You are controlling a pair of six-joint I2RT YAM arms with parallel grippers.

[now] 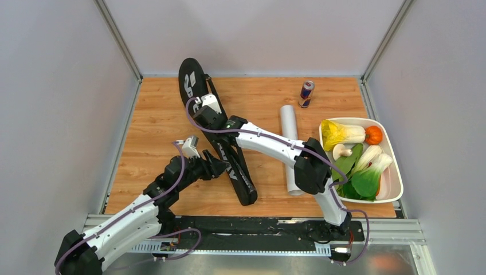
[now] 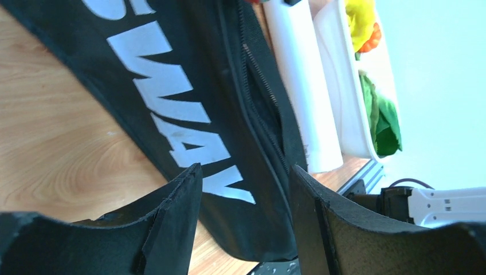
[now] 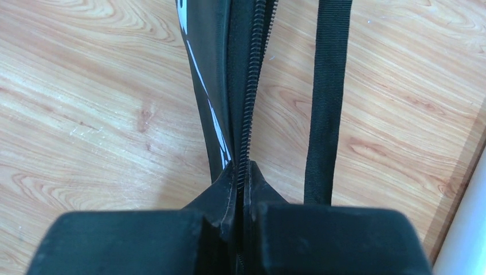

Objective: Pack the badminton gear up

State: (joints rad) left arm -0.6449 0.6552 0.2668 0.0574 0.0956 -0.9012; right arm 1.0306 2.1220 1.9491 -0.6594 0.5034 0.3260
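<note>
The long black racket bag (image 1: 220, 134) with white lettering lies diagonally across the wooden table, from the back wall toward the front edge. My right gripper (image 1: 202, 114) is shut on the bag's zipper edge (image 3: 247, 114) near its wide upper part. My left gripper (image 1: 222, 167) is open at the bag's left side by the narrow end, its jaws spread over the lettered fabric (image 2: 189, 120). The white tube (image 1: 291, 146) lies lengthwise to the right of the bag. No rackets or shuttlecocks are in view.
A red-and-blue drink can (image 1: 306, 93) stands at the back right. A white tray (image 1: 395, 172) of vegetables sits on the right. A black strap (image 3: 326, 97) of the bag runs beside the zipper. Grey walls enclose the table on three sides.
</note>
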